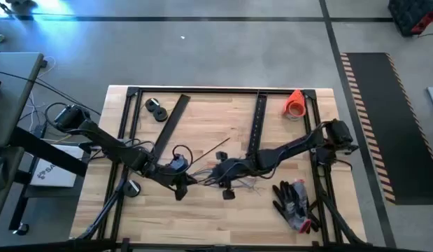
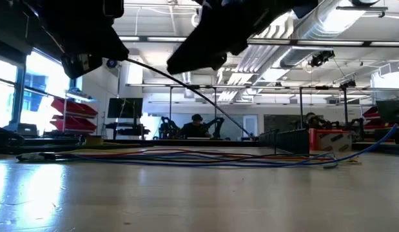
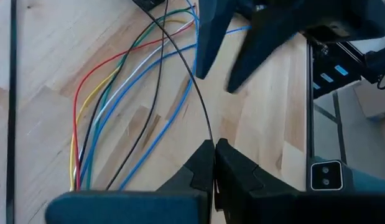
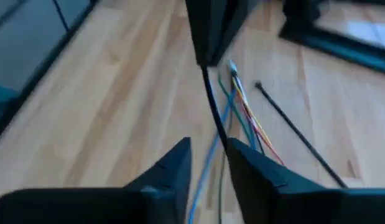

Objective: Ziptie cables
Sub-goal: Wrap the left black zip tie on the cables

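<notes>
Cables (image 3: 120, 106) lie loose on the wooden bench (image 1: 202, 217), a bunch of thin red, yellow, green, white, blue and black wires fanned out near its middle, between the two arms; from table height they show as a low streak of coloured lines (image 2: 186, 156) across the surface. The left tool (image 1: 181, 187) hangs over that bunch, and its own wrist view shows the two dark fingers (image 3: 195, 174) pressed together on a thin black zip tie (image 3: 180, 59) that runs from their tips up across the wires toward the other arm. The right tool (image 1: 226, 189) sits just beside the left one above the same spot; in its wrist view its fingers (image 4: 173, 165) stand apart, with the black strand (image 4: 212, 106) passing through the gap between them, touching neither that I can tell. A second zip tie (image 4: 298, 134) lies flat on the wood near the wire ends. Farther off on the bench are a long flat black perforated strip (image 1: 173, 124), an orange tape roll (image 1: 295, 103) in the far right corner, and a pair of dark gloves (image 1: 294, 203) near the right front edge
</notes>
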Controlling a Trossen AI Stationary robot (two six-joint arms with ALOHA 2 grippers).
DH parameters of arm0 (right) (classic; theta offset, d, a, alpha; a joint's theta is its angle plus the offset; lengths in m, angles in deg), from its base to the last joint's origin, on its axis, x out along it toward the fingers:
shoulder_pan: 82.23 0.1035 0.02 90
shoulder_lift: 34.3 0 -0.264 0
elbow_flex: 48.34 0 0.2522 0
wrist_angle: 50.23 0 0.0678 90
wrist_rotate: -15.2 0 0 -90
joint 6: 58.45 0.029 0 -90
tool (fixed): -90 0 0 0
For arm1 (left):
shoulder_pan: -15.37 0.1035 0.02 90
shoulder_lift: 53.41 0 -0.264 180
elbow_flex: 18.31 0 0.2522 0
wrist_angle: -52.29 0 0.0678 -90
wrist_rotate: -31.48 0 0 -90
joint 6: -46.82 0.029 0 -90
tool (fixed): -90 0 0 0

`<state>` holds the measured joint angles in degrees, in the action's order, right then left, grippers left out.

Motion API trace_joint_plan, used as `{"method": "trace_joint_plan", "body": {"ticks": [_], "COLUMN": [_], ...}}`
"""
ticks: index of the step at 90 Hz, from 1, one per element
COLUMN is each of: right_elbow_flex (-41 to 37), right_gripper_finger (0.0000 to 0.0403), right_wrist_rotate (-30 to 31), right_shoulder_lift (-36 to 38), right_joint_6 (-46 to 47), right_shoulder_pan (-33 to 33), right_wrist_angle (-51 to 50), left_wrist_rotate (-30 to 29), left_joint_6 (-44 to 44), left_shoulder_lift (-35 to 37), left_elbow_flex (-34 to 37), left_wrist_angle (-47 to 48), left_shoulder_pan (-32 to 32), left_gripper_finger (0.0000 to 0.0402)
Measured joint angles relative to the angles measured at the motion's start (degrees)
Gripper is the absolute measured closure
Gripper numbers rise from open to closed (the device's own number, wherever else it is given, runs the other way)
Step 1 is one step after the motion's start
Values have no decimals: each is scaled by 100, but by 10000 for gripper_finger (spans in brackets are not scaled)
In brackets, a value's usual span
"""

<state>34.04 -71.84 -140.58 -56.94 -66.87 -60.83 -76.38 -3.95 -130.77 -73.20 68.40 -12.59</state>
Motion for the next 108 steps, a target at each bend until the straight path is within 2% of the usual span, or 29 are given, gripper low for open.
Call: {"method": "trace_joint_plan", "body": {"ticks": [9,15,30,42,73,91,108], "right_elbow_flex": [0,0,0,-2,-2,-2,-2], "right_gripper_finger": [233,213,203,237,390,402,403], "right_wrist_rotate": [279,211,-277,-302,-255,202,1318], "right_shoulder_lift": [-44,-129,-435,-643,-695,-695,-680], "right_joint_6": [-3,-30,-6,-3,-54,403,507], "right_shoulder_pan": [-6,-68,-121,-105,92,332,868], "right_wrist_angle": [133,146,537,870,1019,1082,1154], "left_wrist_rotate": [51,81,104,126,-26,-493,-495], "left_joint_6": [-17,-37,-59,-59,45,422,450], "left_shoulder_lift": [0,0,0,2,2,57,471], "left_elbow_flex": [0,0,0,0,0,0,0], "left_wrist_angle": [0,1,1,17,142,224,507], "left_shoulder_pan": [0,0,-24,-35,-37,-18,-49], "left_gripper_finger": [401,401,401,401,401,378,345]}}
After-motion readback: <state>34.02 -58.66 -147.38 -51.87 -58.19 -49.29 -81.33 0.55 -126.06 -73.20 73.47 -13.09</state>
